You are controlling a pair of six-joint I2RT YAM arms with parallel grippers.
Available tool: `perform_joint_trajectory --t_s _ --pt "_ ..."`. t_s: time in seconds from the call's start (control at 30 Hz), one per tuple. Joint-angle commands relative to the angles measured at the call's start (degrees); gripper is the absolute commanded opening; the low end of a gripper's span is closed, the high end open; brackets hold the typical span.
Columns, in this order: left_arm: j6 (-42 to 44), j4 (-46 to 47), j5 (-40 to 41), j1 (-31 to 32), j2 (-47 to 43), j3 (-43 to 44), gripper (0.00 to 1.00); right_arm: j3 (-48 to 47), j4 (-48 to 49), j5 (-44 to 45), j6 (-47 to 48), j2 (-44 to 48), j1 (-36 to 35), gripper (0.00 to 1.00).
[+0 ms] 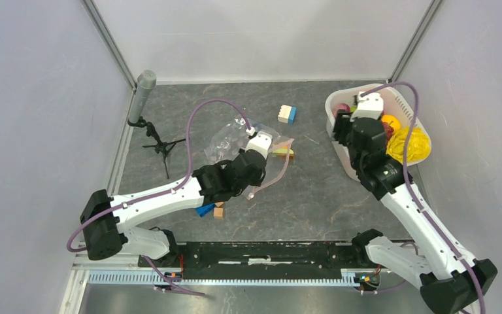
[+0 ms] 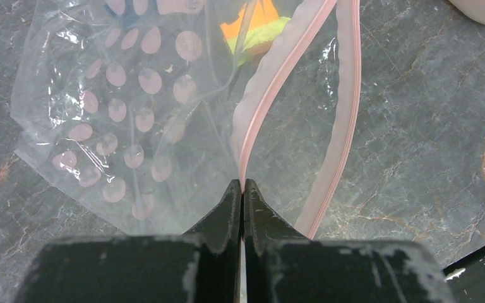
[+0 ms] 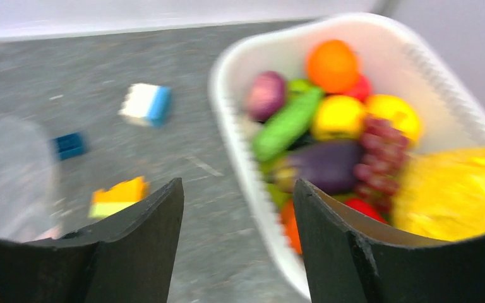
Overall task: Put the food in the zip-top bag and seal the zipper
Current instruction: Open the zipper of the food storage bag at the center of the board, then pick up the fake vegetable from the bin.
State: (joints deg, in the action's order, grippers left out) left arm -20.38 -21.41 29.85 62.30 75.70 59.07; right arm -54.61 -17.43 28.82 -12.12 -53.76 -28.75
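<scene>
On the grey stone-look table (image 1: 314,196), the left gripper (image 2: 244,187) pinched the bag (image 2: 120,107) by its pink zipper (image 2: 348,95). The right gripper (image 3: 238,214) hung spread at the basket (image 3: 224,107) of food (image 3: 338,117). That thin pinch could slip, collapsing the bag's mouth.

Dark grey marble-look table (image 1: 314,196). White slotted basket (image 3: 252,189) parked far right, near side wall. White-and-blue block (image 1: 287,114) sits alone left of basket, well apart from it. Orange-and-yellow-green block (image 1: 282,153) a bit nearer. Small blue block (image 1: 204,210) and tan cube (image 1: 219,212) side by side, centre-left, toward near edge. Grey mic (image 1: 145,91) tilted on little black tripod (image 1: 160,145), far-left corner.
</scene>
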Motion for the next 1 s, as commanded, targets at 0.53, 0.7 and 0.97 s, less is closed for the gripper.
perform_joint_trajectory --t_s 0.53,0.7,0.97 --pt "0.3 3.5 -3.4 -1.0 -4.0 -1.6 0.02 3.2 -4.3 -3.9 1.5 -7.3 39.3 0.67" --pt "1.0 4.0 -4.4 -1.1 -4.4 -1.8 0.02 3.6 -0.8 -6.1 1.1 -11.3 42.5 0.66" --pt "2.3 4.8 -6.7 -1.3 -5.5 -2.5 0.02 2.1 2.6 -11.9 1.3 -14.8 43.5 0.64"
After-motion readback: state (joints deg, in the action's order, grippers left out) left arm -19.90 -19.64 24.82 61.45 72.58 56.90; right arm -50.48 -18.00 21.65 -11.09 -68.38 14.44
